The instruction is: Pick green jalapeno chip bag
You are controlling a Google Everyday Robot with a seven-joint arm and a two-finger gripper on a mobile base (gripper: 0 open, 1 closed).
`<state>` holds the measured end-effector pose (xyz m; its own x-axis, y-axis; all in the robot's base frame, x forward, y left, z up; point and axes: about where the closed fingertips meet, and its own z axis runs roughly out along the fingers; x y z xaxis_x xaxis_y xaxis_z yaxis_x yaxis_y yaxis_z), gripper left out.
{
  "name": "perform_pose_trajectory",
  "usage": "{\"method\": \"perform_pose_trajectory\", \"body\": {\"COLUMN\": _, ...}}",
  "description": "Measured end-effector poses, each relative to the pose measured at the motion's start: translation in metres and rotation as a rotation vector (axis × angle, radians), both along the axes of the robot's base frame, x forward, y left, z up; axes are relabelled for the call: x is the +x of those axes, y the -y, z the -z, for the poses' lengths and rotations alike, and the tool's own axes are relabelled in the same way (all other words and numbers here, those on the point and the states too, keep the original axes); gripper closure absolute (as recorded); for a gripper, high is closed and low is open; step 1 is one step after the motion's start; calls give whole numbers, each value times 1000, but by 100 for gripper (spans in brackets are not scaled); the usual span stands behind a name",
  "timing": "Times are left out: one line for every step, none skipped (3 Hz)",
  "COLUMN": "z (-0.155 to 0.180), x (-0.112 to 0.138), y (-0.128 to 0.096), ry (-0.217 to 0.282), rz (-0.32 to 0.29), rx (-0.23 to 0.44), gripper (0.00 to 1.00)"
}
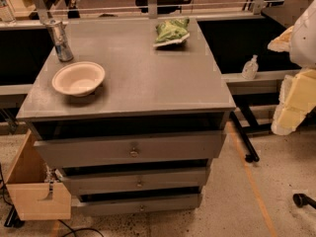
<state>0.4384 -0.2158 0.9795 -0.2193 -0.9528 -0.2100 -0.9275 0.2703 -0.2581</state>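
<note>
The green jalapeno chip bag (pixel 172 31) lies on the far right part of the grey cabinet top (pixel 148 83), bright green with a whitish edge. My arm and gripper (pixel 292 107) show as white and pale yellow shapes at the right edge of the view. They are off the cabinet, well to the right of the bag and nearer to me, and touch nothing.
A cream bowl (pixel 78 78) sits at the front left of the top and a silver can (pixel 59 39) stands behind it. The cabinet has three drawers (pixel 133 149). A wooden box (pixel 34 191) sits at lower left. A clear bottle (pixel 250 67) stands on a right ledge.
</note>
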Motion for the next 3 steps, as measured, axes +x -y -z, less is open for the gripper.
{"method": "perform_pose_trajectory", "body": {"z": 0, "x": 0, "y": 0, "ry": 0, "rz": 0, "rx": 0, "gripper": 0}}
{"method": "perform_pose_trajectory", "body": {"z": -9, "x": 32, "y": 11, "ry": 71, "rz": -26, "rx": 74, "gripper": 0}}
{"method": "perform_pose_trajectory", "body": {"z": -10, "x": 94, "y": 25, "ry": 136, "rz": -43, "rx": 203, "gripper": 0}}
